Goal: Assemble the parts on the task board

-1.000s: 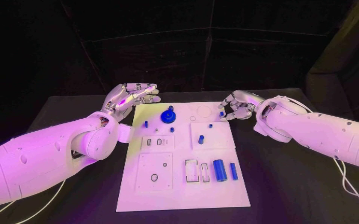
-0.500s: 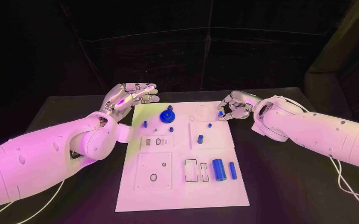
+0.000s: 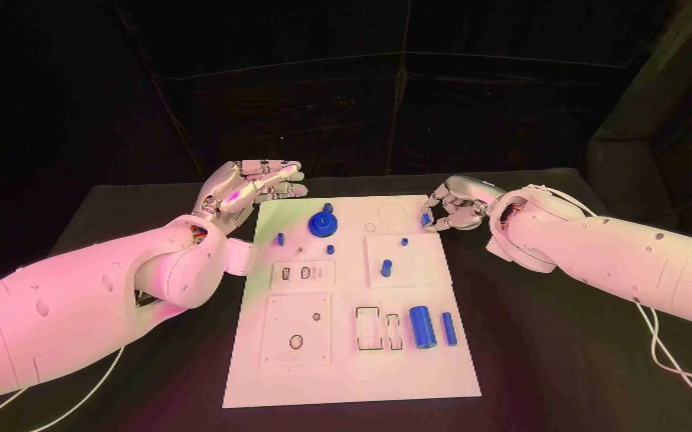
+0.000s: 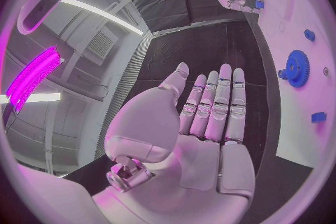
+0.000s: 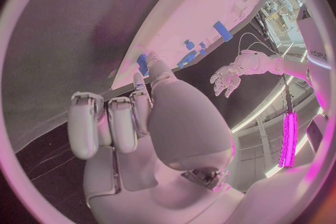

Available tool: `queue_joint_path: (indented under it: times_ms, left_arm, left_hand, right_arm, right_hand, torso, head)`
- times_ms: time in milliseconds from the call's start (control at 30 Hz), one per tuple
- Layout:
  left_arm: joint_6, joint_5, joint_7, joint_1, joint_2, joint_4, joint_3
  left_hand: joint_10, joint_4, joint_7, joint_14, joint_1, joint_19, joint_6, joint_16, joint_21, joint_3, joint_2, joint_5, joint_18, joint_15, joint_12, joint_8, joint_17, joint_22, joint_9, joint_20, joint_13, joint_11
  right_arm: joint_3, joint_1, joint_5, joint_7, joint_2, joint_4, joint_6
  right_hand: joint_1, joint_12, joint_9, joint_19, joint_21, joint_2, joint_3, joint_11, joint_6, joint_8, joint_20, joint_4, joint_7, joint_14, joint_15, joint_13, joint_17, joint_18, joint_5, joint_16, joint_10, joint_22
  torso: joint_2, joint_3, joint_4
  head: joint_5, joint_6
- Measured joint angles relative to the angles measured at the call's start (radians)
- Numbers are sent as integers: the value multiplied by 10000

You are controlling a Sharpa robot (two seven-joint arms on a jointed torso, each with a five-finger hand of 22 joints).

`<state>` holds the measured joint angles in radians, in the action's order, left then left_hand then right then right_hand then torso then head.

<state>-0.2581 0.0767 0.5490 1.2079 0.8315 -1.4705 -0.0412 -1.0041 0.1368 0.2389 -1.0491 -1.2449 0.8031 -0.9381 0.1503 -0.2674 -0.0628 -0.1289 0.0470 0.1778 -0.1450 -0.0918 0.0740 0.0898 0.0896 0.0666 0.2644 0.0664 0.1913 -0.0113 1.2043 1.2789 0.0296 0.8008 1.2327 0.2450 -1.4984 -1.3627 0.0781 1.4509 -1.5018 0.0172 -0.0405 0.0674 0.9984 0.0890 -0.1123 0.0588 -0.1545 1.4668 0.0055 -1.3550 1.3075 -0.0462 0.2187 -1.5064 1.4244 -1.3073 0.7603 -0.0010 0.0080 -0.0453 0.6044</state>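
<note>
Little has moved since the earlier frames: only the right hand (image 3: pixel 457 205) has edged nearer the task board (image 3: pixel 346 352), apparently pinching a small blue part (image 5: pixel 143 63) at its far right corner. Beyond that part's reach, the left hand (image 3: pixel 254 186) hovers released, fingers straight, just beside the blue gear (image 3: pixel 325 223), probably waiting.

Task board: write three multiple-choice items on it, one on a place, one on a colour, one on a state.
1. Where does the gear stand?
A. The board's far end
B. The board's near end
C. Off the board
2. What colour is the large cylinder?
A. Red
B. Green
C. Blue
3. The left hand is:
A. Holding the gear
B. Open, holding nothing
C. Pressing on the board

A: the gear stands near the task board's far edge. C: the large cylinder is blue. B: the left hand has straight fingers and a bare palm.
</note>
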Motion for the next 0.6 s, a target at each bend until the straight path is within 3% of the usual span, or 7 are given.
queue_joint_path:
  times_ms: [233, 600]
  left_arm:
    - [2, 0, -5, 0, 0, 4, 0]
    - [40, 0, -45, 0, 4, 7, 0]
  left_hand:
    - [0, 3, 0, 0, -4, 0, 0, 0, 0, -3, -4, 0, 0, 0, 0, 0, 0, 1, 0, 0, 0, 0]
    - [0, 41, 0, 0, -38, 0, 0, 0, 0, -41, -38, 0, 0, 0, 0, 0, -9, -8, 0, 0, 0, 0]
  right_arm:
    - [0, -6, 14, -18, -47, -23, -56]
    - [0, -10, 21, -18, -86, -51, -119]
  right_hand:
    - [10, -8, 12, 37, 0, 101, 201, -32, 309, 99, 37, -75, 104, 15, -92, -284, 0, 1, -61, 0, 32, 0]
    - [9, -82, 18, 73, 0, 205, 276, -33, 393, 116, 73, -78, 133, -17, -128, -440, -1, 0, -97, -1, 33, 0]
  torso:
    - [0, 3, -3]
    - [-3, 3, -6]
  head:
    - [11, -5]
    - [-5, 1]
